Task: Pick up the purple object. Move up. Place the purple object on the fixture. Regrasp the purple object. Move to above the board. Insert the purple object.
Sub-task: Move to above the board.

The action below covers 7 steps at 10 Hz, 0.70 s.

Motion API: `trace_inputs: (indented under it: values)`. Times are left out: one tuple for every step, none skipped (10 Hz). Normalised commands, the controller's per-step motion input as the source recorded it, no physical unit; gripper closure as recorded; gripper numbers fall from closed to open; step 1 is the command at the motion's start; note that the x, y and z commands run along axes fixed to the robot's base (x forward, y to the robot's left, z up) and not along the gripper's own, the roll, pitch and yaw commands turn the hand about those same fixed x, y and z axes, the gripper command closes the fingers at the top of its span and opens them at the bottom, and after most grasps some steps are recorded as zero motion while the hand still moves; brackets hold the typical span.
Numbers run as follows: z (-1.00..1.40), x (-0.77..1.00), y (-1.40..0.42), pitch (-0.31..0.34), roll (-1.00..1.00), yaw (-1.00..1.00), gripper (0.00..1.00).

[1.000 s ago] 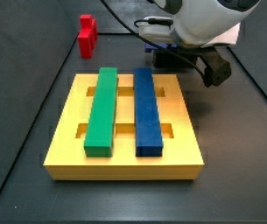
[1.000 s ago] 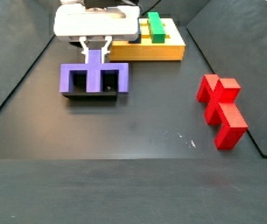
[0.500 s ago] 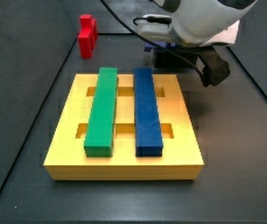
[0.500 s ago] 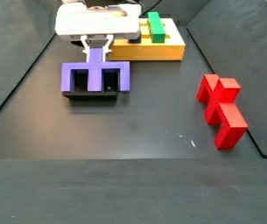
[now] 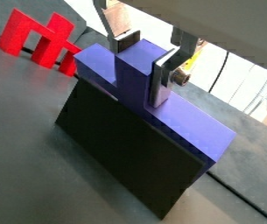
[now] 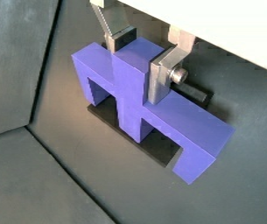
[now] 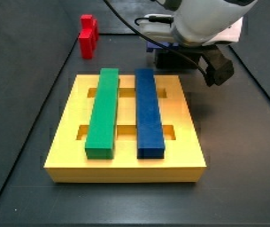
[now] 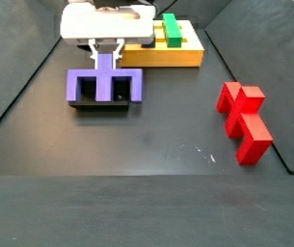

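Observation:
The purple object (image 5: 101, 68) (image 6: 115, 80) (image 8: 85, 87) rests on the black fixture (image 5: 123, 153) (image 8: 104, 107), with its prongs pointing down over the fixture (image 6: 161, 150) and one stem pointing up. My gripper (image 5: 145, 63) (image 6: 142, 61) (image 8: 107, 56) straddles that stem. Both dark pads lie against the stem's sides, so it is shut on the piece. The yellow board (image 7: 66, 133) (image 8: 177, 58) carries a green bar (image 7: 102, 111) and a blue bar (image 7: 151, 111). In a side view the arm (image 7: 202, 27) partly hides the purple object and the fixture.
A red upright block (image 8: 243, 121) (image 7: 88, 35) (image 5: 36, 39) stands on the dark floor, apart from the fixture. Cables trail behind the arm (image 7: 137, 18). The board lies just beyond the fixture in a side view.

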Motion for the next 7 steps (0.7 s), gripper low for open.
trace_inputs:
  values:
    - [1.40,0.00,0.00,0.000,0.00,0.00,1.00]
    - [1.40,0.00,0.02,-0.013,0.00,-0.07,1.00]
    - [1.40,-0.02,0.03,-0.030,-0.07,-0.07,1.00]
    - [1.40,-0.02,0.04,-0.010,-0.04,-0.05,1.00]
    - [1.40,-0.01,0.02,0.038,-0.03,-0.05,1.00]
    - [1.40,-0.02,0.02,0.053,-0.01,-0.04,1.00]
    - [1.40,-0.02,0.01,0.067,0.00,-0.02,1.00]
